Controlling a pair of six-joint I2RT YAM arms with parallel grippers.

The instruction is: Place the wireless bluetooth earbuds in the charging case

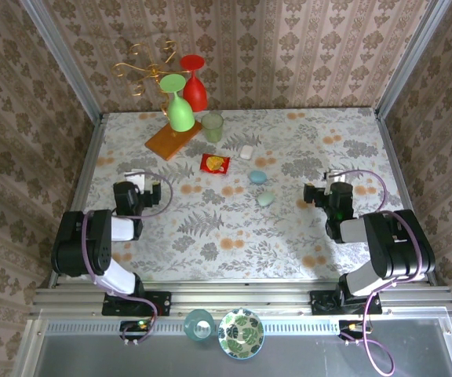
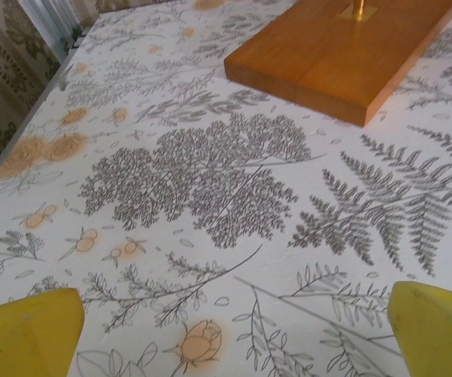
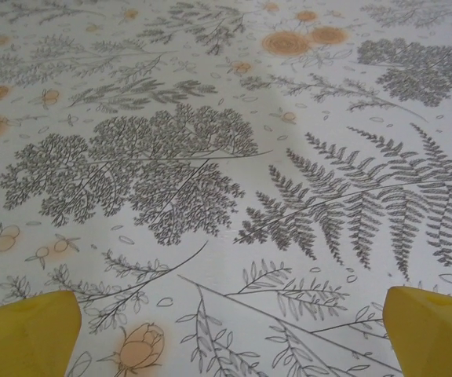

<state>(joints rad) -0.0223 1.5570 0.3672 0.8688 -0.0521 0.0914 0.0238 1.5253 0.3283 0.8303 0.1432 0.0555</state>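
One charging case (image 1: pixel 257 177) closed, green cup (image 1: pixel 213 126) upright beyond it

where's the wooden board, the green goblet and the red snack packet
wooden board (image 2: pixel 344 59): left wrist view, its top face
green goblet (image 1: pixel 181 116): top external view, its bowl
red snack packet (image 1: pixel 215 163): top external view, its middle

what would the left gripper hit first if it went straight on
Probably the wooden base: it lies ahead of the open left gripper, slightly to the right, so the gripper may only clip its near-left corner. Depth is hard to judge.
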